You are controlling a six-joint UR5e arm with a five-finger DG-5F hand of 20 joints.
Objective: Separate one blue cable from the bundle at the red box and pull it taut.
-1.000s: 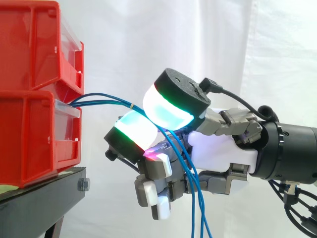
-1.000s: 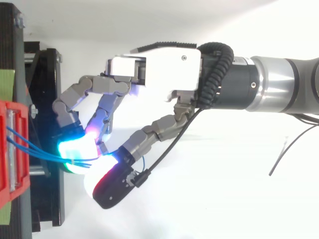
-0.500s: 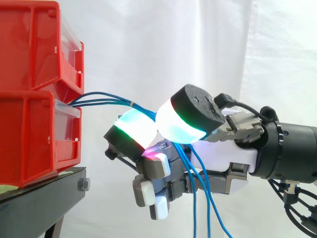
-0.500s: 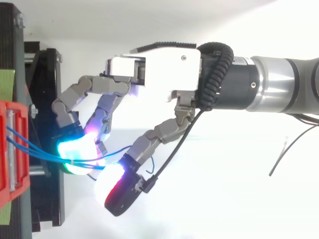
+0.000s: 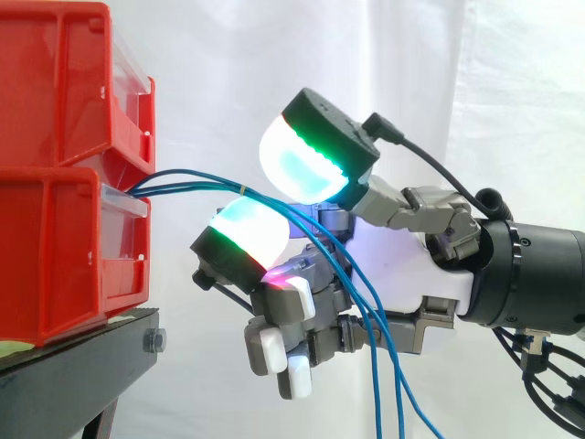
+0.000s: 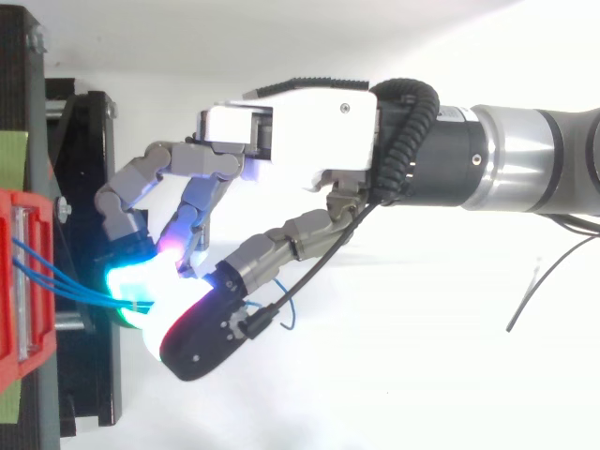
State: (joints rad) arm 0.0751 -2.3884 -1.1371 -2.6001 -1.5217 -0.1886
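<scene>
Several thin blue cables (image 5: 196,178) leave the front of the lower red bin (image 5: 64,247) and run right in a bundle. They drape over a cyan-glowing fingertip pad (image 5: 247,233) of my hand (image 5: 448,283) and then hang down past the curled fingers (image 5: 274,343). The thumb pad (image 5: 302,165) is raised just above the bundle, with a small gap showing under it. From above, the cables (image 6: 56,279) reach from the bin (image 6: 14,281) into the glowing pads, and the thumb (image 6: 202,333) covers them there. A single cable stands apart from the rest beside the thumb.
A second red bin (image 5: 55,82) is stacked on the lower one, both on a black stand (image 5: 73,366) at the left. A white curtain hangs behind. A loose thin black wire (image 6: 544,281) lies on the white surface at the right.
The thumb pressed down and right onto the cables half a second ago. It has now swung back up and toward the bin. The cables sag a little looser below the hand.
</scene>
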